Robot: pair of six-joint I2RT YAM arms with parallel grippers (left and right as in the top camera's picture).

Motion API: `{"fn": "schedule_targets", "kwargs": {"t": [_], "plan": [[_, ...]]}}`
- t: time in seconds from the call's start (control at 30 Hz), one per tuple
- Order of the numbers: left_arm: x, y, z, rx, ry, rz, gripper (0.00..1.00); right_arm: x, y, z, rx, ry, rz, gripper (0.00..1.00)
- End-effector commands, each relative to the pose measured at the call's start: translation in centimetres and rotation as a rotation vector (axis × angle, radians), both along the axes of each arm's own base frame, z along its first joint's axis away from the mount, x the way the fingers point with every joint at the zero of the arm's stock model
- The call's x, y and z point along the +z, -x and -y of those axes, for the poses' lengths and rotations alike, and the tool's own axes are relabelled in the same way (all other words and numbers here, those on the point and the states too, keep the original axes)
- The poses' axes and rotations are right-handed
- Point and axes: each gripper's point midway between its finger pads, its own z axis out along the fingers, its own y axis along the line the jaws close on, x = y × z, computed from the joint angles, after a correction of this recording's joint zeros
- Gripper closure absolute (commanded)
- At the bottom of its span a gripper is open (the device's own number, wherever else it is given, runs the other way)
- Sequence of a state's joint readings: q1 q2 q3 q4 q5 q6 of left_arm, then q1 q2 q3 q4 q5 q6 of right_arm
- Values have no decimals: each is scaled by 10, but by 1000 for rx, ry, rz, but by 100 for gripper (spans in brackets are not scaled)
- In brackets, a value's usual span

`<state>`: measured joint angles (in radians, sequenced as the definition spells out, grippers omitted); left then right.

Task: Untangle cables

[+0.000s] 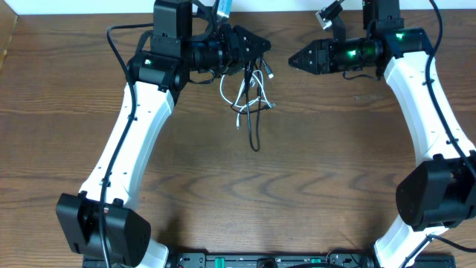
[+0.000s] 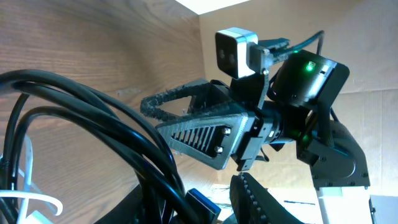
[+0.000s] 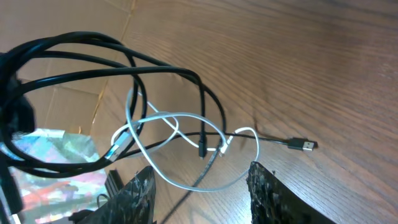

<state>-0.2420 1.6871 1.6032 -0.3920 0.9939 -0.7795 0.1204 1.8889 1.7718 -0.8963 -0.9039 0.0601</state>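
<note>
**Cables bunched at the left gripper, right gripper open beside them**

Overhead: the cables [image 1: 250, 98] are one knotted cluster near the far edge of the wooden table [image 1: 297, 193], between the two arms. The cluster is black cords with one white cord [image 1: 225, 88] looped through them. Its top runs up into the left gripper [image 1: 256, 46], which is partly open around the bundle. The rest trails toward the near side, and one black loop reaches furthest out. The right gripper [image 1: 294, 58] points at the left one from just beside it. It touches no cord.

Left wrist: the black cords [image 2: 118, 134] sweep across the near left of the picture in thick arcs. A bit of the white cord [image 2: 34, 200] shows low in the corner. One of this gripper's own ribbed fingers [image 2: 252, 196] rises from the bottom edge. Across from it is the right gripper [image 2: 151, 116], its two fingers spread, with a small camera [image 2: 236, 53] mounted above it and a green light [image 2: 309, 64] behind.

Right wrist: the jaws of the right gripper [image 3: 202, 169] stand apart and hold nothing. Beyond them the black cords [image 3: 155, 67] arch in wide loops toward the left edge. The white cord [image 3: 186, 118] winds through them in a loose knot. One thin black cord runs out to the right and ends in a small plug [image 3: 305, 145] over the wood. Whether the plug touches the table cannot be told.
</note>
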Motion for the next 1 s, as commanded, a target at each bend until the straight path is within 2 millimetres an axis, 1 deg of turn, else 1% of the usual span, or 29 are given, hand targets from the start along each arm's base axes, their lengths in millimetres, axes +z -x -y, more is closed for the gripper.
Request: {"fn": "schedule_targets", "kwargs": {"t": [0.0,0.17,0.23,0.3,0.4,0.63,0.83,0.97], "plan": [[5,0,-2,-1,7,12,62,11,6,-4,40,-30,36,57],[1,2,-2,-28,-25,71,63,26,9,-13,92,-114,67,57],[-2,2,-3,-29,-36,70,62,40,15,-20,155,-189,106,56],[-5,1,-5,-15,-52,64,62,50,21,-24,206,-241,133,55],[-10,-2,-7,10,-73,55,63,58,30,-31,266,-287,166,55],[-10,-3,-8,25,-73,39,62,57,41,-48,328,-293,188,54],[-10,-4,-8,27,-71,37,62,55,54,-74,397,-277,216,53],[-10,-4,-8,26,-71,37,62,46,53,-80,387,-223,221,53]]}}
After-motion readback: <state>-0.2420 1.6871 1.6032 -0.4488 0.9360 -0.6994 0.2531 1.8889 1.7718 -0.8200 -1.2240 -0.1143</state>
